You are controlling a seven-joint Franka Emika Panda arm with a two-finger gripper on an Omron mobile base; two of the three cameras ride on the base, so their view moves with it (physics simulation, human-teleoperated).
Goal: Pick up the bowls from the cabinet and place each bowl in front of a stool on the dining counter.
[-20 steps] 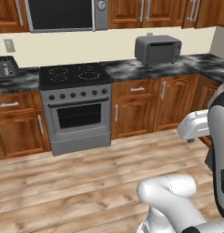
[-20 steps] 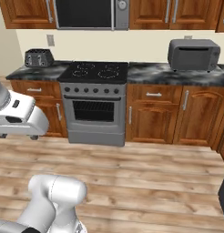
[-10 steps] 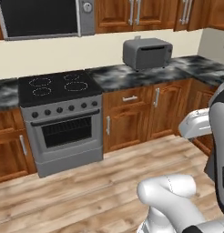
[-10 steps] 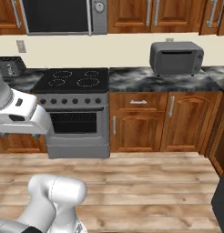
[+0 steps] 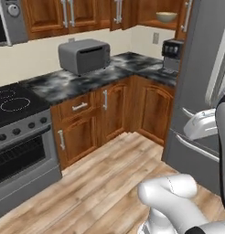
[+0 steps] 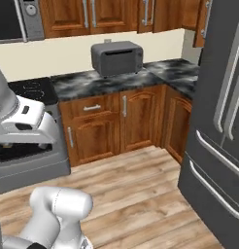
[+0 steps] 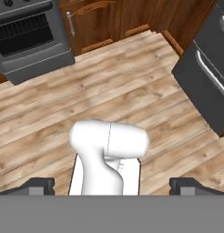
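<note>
The end effector is standing wide and empty; misjudging the reach risks knocking the bowl off the far-right cabinet shelf.

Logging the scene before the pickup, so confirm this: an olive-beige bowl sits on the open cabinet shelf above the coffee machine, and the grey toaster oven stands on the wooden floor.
One detail is wrong. The left base view shows the toaster oven standing on the marbled worktop, not on the floor. The rest holds: the olive-beige bowl sits on the open cabinet shelf above the coffee machine.
</note>
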